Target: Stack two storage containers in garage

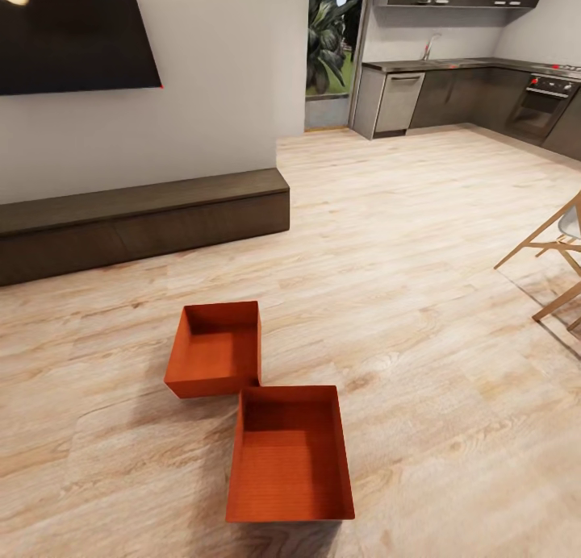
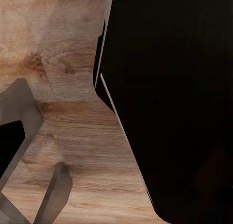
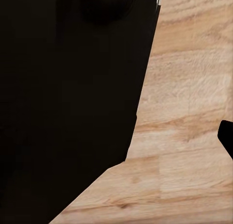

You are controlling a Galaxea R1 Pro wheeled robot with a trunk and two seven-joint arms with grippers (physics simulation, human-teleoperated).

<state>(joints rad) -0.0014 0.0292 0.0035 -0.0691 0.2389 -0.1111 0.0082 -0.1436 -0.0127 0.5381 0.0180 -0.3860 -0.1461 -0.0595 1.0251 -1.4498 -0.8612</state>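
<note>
Living room, wood floor (image 1: 420,243). Two bins touching at a corner: near bin (image 1: 289,453), far bin (image 1: 215,348), both well ahead of the arms. Left gripper (image 2: 29,170) fingers look spread, holding nothing; right gripper state cannot be told. Risk: base nudging the near bin on approach; thin walls slipping from a one-sided grasp.

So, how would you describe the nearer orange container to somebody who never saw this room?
Find the long dark cabinet under the black TV screen, then look down to the wood-plank floor. Two orange-red open bins lie there, corners almost meeting. It is the nearer container, right of the farther container and looking larger.
</note>
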